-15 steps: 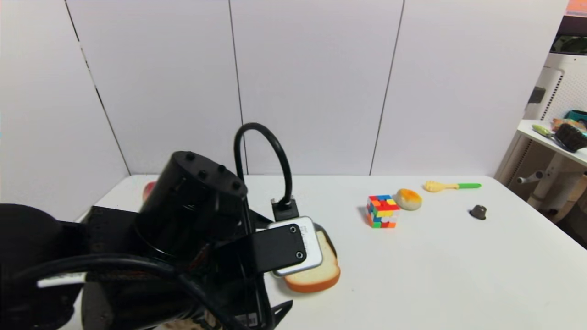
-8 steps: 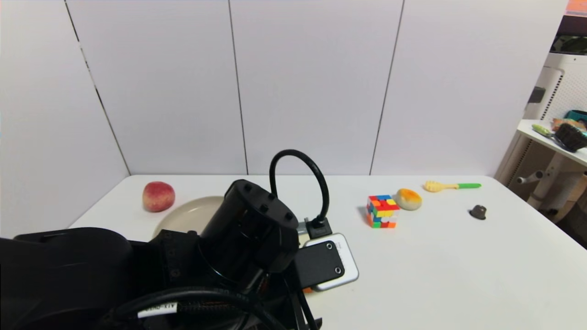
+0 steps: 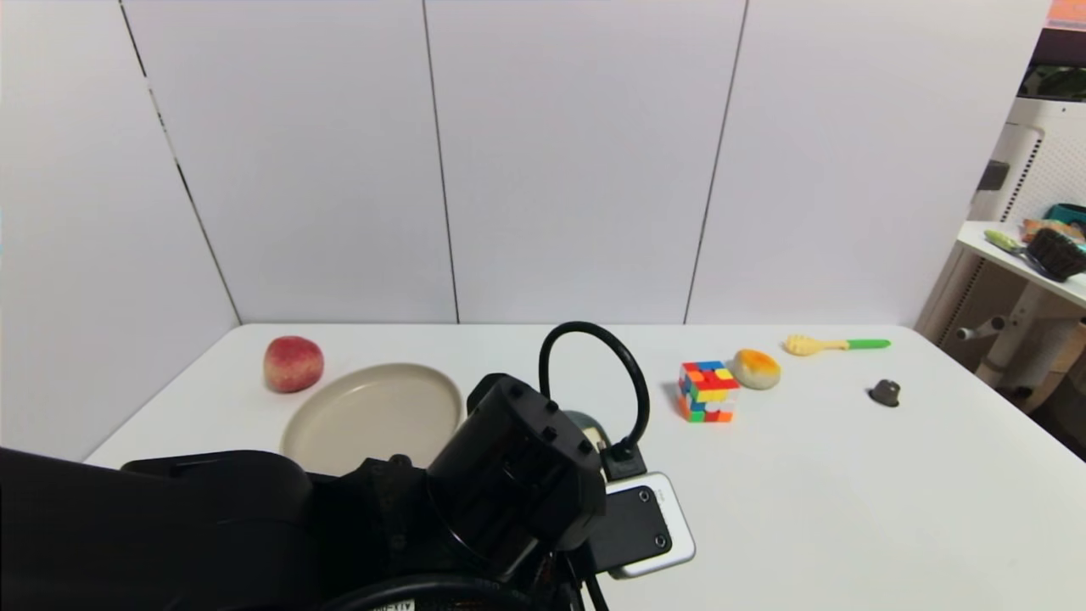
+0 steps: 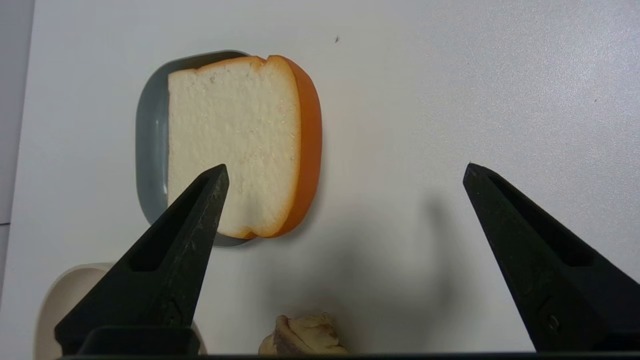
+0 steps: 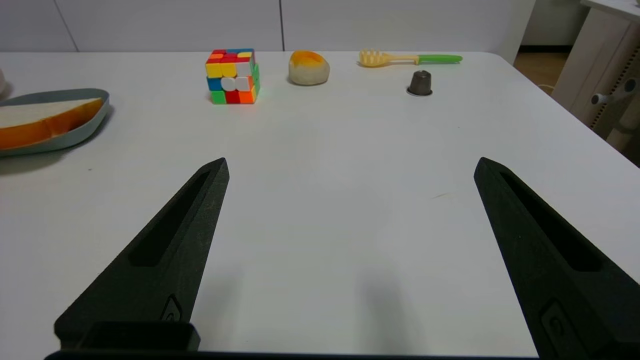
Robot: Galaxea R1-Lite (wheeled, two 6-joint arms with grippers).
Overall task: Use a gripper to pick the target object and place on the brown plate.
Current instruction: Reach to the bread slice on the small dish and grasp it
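Observation:
The toast slice [image 4: 235, 145], white with an orange-brown crust, lies on a grey-blue dish [image 4: 150, 140]. My left gripper [image 4: 345, 170] is open above it, one finger over the slice's edge, the other over bare table. In the head view the left arm's wrist [image 3: 517, 475] hides the toast; only a bit of the dish [image 3: 584, 421] shows. The beige plate [image 3: 373, 416] lies left of the wrist, empty; its rim shows in the left wrist view [image 4: 65, 295]. My right gripper [image 5: 350, 162] is open and empty low over bare table; the toast [image 5: 30, 115] lies far off.
A peach [image 3: 293, 363] sits behind the plate. A colour cube [image 3: 707, 391], an orange-topped bun [image 3: 756, 368], a yellow-green fork [image 3: 836, 344] and a small dark cap [image 3: 885, 392] lie at the back right. A cream-brown bread piece [image 4: 302, 340] lies near the left gripper.
My left arm has moved right and toward the table's near edge. It has uncovered the plate and the peach and now covers the toast in the head view.

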